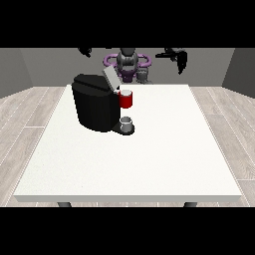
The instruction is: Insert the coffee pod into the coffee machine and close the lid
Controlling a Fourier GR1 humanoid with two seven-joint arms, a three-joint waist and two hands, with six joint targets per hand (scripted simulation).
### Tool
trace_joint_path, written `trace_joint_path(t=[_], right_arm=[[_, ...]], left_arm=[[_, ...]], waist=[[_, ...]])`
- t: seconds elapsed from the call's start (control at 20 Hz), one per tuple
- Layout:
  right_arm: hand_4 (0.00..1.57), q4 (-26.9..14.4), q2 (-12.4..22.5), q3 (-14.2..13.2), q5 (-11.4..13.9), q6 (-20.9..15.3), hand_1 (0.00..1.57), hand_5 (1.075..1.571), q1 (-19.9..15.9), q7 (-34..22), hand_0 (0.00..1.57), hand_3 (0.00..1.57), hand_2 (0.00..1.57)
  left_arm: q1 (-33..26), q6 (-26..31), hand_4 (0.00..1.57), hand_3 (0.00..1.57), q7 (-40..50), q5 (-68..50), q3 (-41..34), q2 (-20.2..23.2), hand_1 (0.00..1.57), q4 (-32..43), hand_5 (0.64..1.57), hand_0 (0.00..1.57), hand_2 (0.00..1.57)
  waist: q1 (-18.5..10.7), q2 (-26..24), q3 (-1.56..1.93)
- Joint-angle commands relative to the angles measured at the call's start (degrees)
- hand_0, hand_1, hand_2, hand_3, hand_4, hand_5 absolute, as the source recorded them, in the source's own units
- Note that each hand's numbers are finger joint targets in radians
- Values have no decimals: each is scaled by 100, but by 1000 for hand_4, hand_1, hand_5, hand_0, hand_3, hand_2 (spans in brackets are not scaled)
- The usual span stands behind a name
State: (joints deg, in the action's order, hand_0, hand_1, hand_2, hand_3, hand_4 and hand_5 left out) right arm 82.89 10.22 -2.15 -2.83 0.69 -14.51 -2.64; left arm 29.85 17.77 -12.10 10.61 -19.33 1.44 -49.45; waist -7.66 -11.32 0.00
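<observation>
Nearest me, bare white table (149, 169). Further back a small grey cup (127, 122) on the base of the black coffee machine (95, 107) — lid (110, 77) tilted up. I read the red piece (126, 99) at its front as the pod holder. Farthest, both hands raised: hand at the view's right (179, 57), hand at the view's left (85, 51) — grasp of either, cannot tell.

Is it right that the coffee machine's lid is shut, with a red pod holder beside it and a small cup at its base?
Not quite. In the front view the coffee machine has its lid tilted up and open, not shut. The rest holds: the red pod holder sits beside it, and the small cup stands at its base.
</observation>
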Motion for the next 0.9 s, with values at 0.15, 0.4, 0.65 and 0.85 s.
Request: trace_joint_path(t=[0.15,0.4,0.65,0.85], right_arm=[[0,-827,155,-343,-108,215,0,1571,-552,148,0,0,0],[0,-963,55,-390,-152,217,0,1571,-666,120,0,0,0],[0,-1234,-57,-273,-30,245,0,1571,-934,320,0,0,0],[0,-1673,-87,-314,60,213,0,1571,-1295,572,0,0,0]], left_arm=[[-589,-127,112,0,360,-675,814,-140,0,-1000,1571,0,0],[-995,16,0,0,745,-774,580,-137,0,-1806,1571,0,0],[-1456,-223,0,0,557,-817,791,-141,0,-2247,1571,0,0],[-1299,-279,0,0,738,-851,807,47,0,-2488,1571,0,0]], waist=[[-375,230,3],[-303,442,2],[-115,786,1],[-59,1155,1]])
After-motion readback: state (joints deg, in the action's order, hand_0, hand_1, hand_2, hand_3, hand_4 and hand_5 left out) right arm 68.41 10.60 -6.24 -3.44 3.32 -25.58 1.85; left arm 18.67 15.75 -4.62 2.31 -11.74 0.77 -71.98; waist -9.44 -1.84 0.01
